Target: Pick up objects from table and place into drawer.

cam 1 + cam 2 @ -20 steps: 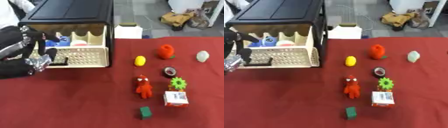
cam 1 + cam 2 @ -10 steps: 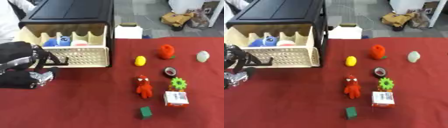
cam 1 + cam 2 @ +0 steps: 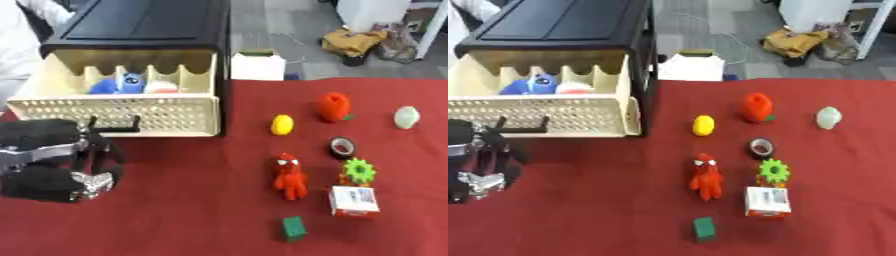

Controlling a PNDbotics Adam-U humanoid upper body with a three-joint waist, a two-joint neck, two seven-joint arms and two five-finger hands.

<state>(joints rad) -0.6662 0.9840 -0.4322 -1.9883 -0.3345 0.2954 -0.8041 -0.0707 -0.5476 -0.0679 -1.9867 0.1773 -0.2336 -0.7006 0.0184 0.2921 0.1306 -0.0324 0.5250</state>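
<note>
Drawer (image 3: pixel 122 116) pulled open at the worktop's (image 3: pixel 201 200) left rear, already holding a blue toy (image 3: pixel 118 85) and a red-and-white thing beside it. Left hand (image 3: pixel 61 167) low in front of the drawer, fingers curled, nothing visible in them. Right hand nowhere in either view.

Still out on the red cloth, well apart from the hand:
- Red figure (image 3: pixel 289 175), looks soft and light; best taken round the torso, should squash a little and not slip.
- Yellow piece (image 3: pixel 282 124), small, rounded, likely smooth; apt to roll or squirt out, so pinch across its narrow width.
- Red fruit (image 3: pixel 333 106), upright, probably light plastic or foam; wrap around the middle.
- Pale egg shape (image 3: pixel 406 117), far right, rounded, same rolling risk.
- Tape roll (image 3: pixel 342 147), lying flat, stiff; pinch rim through the hole.
- Green gear (image 3: pixel 358 170), touching or just beside the small box (image 3: pixel 354 201); raised off the cloth on an orange part, better taken by the teeth at the edge.
- Box probably thin card, crushable; take by opposite sides.
- Green block (image 3: pixel 293 227), nearest, stiff, flat-sided, easiest to take.
</note>
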